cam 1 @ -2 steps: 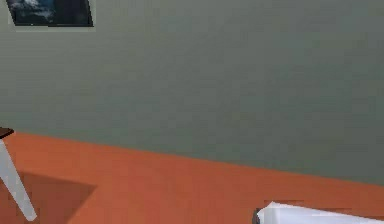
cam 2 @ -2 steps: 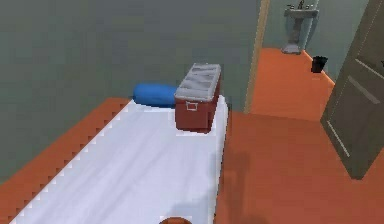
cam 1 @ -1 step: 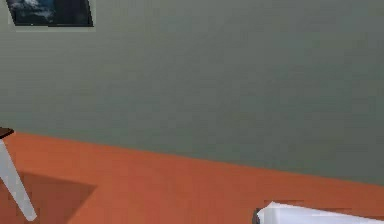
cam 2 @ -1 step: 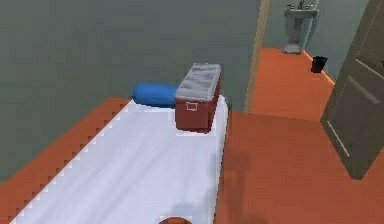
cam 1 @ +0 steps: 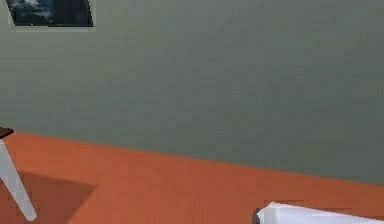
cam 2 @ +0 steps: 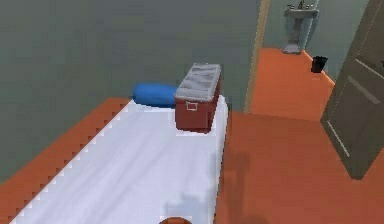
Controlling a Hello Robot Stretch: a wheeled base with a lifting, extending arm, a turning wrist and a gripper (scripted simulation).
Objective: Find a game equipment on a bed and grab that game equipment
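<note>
Bed (cam 2: 130, 170) is found, so I'd call the search part done. A rounded orange-brown blob (cam 2: 178, 219) sits at its near end, probably the game equipment. Blue pillow (cam 2: 155, 94) and red box (cam 2: 197, 100) are at the far end. The grab's not done yet, and I can't tell the claw's state.

A grey-green wall (cam 1: 220, 90) stands ahead, a dark picture (cam 1: 52, 12) high on its left. Orange floor (cam 1: 170, 190) lies below, with a white furniture leg (cam 1: 15, 180) at left and a white object (cam 1: 310, 213) at bottom right.
</note>
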